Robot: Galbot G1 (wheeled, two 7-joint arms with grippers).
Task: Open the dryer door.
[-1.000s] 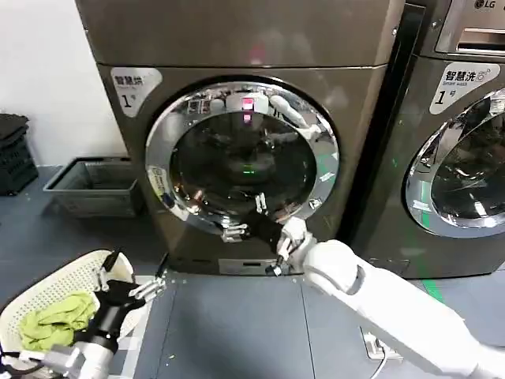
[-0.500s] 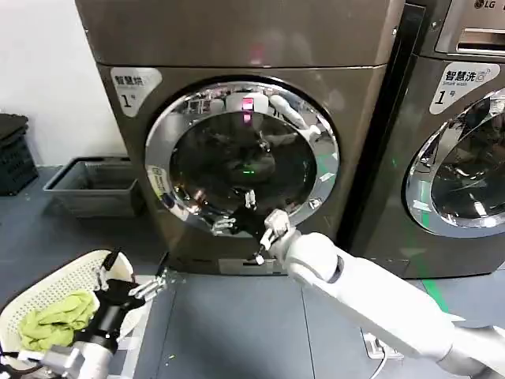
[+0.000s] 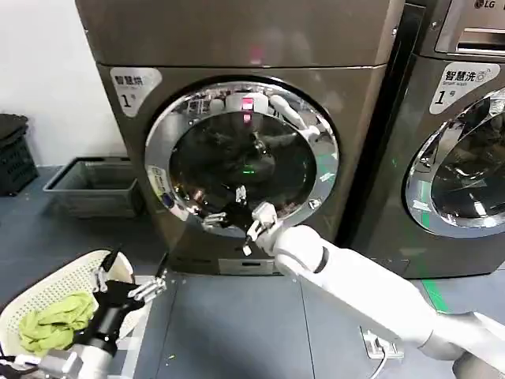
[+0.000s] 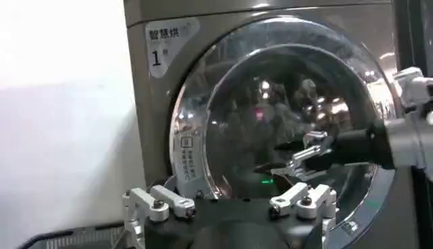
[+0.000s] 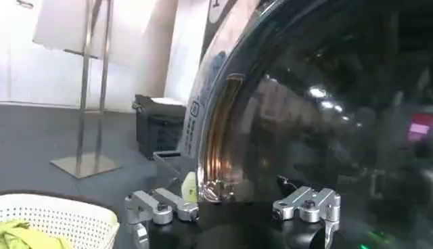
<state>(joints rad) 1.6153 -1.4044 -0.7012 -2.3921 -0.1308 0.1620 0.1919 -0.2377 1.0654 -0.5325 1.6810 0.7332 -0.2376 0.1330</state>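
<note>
The right end effector (image 3: 235,212) — fingers spread apart — hovers at the lower rim of the closed chrome-rimmed, dark-glass round dryer door (image 3: 242,155); the left end effector (image 3: 126,290) — open too — waits low beside it.

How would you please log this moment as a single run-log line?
door: dryer door shut | right gripper: open, at lower chrome rim | left gripper: open, low, over laundry basket

Printed on the bronze-brown machine's corner sticker (image 3: 136,87): Chinese characters above a large "1". On the neighbouring machine's sticker (image 3: 466,84): "智慧洗", "Smart wash" and a "1". Near its top edge, an "LG" logo (image 3: 489,5).
</note>
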